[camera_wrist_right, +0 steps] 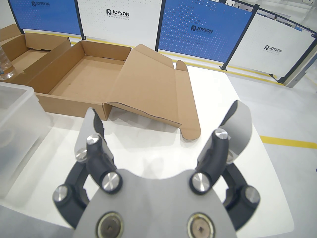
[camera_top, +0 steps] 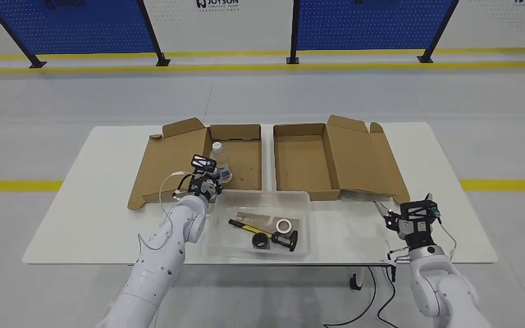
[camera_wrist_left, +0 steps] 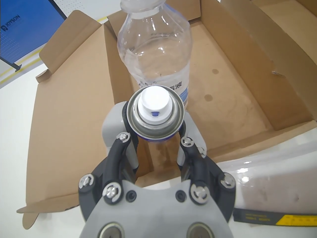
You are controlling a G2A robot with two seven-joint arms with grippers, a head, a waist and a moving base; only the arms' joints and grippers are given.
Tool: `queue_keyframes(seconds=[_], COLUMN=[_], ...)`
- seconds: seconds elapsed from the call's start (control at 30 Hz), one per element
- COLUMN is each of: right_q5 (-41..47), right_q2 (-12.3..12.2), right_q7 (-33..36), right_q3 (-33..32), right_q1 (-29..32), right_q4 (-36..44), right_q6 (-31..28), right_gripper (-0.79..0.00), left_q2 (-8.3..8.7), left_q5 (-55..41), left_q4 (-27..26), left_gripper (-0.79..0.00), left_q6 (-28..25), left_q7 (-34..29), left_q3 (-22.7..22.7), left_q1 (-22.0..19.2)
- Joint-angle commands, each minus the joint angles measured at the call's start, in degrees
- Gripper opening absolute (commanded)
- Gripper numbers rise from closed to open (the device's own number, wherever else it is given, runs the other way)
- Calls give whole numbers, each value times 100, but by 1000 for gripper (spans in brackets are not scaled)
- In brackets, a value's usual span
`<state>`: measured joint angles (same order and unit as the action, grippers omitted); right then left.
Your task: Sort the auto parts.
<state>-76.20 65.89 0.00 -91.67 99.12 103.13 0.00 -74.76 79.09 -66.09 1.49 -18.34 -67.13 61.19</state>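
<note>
My left gripper is shut on a spray can with a white nozzle, held upright over the near edge of the left cardboard box. A clear plastic bottle stands in that box just beyond the can; the bottle is also in the top view beside the left gripper. The clear plastic bin at the table's front holds a white tape roll, a black ring and a black-and-yellow tool. My right gripper is open above the table at the front right, nothing between its fingers.
A second open cardboard box stands right of the first, its lid flap lying flat toward the right gripper. Bare white table lies left of the boxes and around the right gripper. The table's front edge is close to both arms.
</note>
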Motion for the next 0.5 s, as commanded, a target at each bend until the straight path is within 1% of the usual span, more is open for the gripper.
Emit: queue_keyframes(seconds=[0.0,0.13,0.17,0.3,0.33,0.37,0.4,0.43,0.47], right_q5=[0,0,0,0,0,0,0,0,0], right_q2=[0,0,0,0,0,0,0,0,0], right_q7=[0,0,0,0,0,0,0,0,0], right_q3=[0,0,0,0,0,0,0,0,0], right_q1=[0,0,0,0,0,0,0,0,0], right_q4=[0,0,0,0,0,0,0,0,0], right_q6=[0,0,0,0,0,0,0,0,0], right_gripper=[0,0,0,0,0,0,0,0,0], left_q2=[0,0,-2,-6,-8,-8,-9,-10,-12], left_q5=[5,17,10,6,1,4,11,14,5], left_q4=[-18,-72,-84,-157,-176,-189,-203,-218,-230], left_gripper=[-523,-508,-480,-453,-394,-194,-74,0,0], left_q6=[-7,-30,-34,-29,-29,-28,-39,-42,-46], left_q7=[2,-6,-6,-19,-24,-23,-28,-34,-37], left_q3=[-11,-33,-38,-50,-54,-58,-58,-62,-67], left_q1=[18,57,69,116,125,134,140,142,147])
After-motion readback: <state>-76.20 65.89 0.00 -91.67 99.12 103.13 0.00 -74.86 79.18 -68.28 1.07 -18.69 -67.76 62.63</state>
